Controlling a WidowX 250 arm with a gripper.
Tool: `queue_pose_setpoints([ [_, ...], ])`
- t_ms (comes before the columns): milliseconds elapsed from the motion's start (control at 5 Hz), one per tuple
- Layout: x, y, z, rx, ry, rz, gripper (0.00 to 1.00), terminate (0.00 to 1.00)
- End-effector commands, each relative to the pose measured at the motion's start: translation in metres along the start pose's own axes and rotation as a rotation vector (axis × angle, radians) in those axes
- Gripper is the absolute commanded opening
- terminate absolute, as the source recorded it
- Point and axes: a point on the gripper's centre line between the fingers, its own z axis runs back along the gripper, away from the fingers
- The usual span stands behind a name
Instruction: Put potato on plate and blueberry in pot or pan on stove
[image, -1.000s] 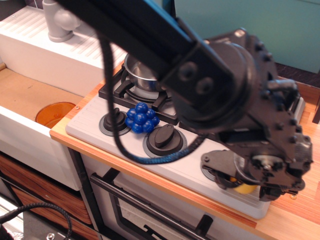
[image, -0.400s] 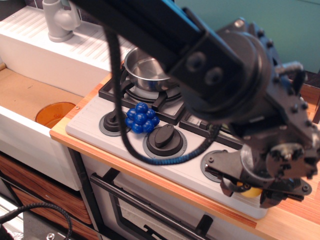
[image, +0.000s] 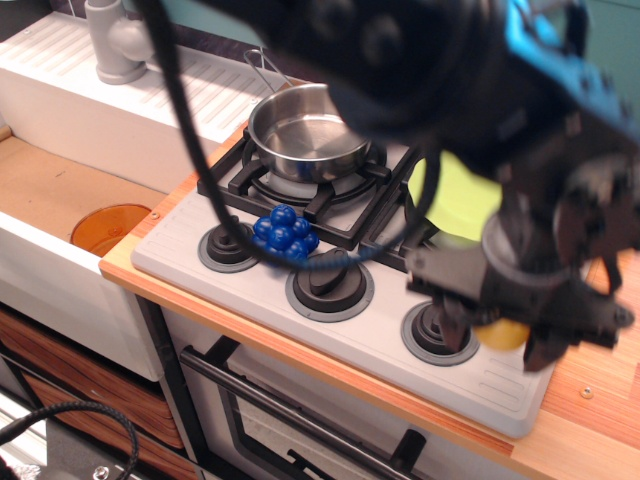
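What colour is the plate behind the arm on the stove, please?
Lime green; the plate shows, partly hidden by the arm, in the only view, observation.image.

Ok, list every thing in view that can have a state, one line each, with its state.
Potato: held between the tool's fingers, at the stove's front right corner.
Tool: shut on the potato.
Blueberry: resting on the stove, between the knobs and the left grate.
Steel pot: upright on the left burner, empty.
Green plate: on the right burner, partly hidden by the arm.
Orange disc: lying in the sink.

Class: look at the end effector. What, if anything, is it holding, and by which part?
The end effector grips the potato by its two sides; only a yellow strip shows between the fingers.
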Motion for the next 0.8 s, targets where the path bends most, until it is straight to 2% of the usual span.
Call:
queue_pose_setpoints([
  [0, 0.073, 0.036, 0.039, -0.014, 0.010, -0.065, 0.00, 0.00],
  [400, 0.142, 0.068, 0.015, -0.062, 0.016, -0.150, 0.00, 0.00],
  [600, 0.152, 0.069, -0.005, -0.071, -0.005, -0.156, 0.00, 0.00],
])
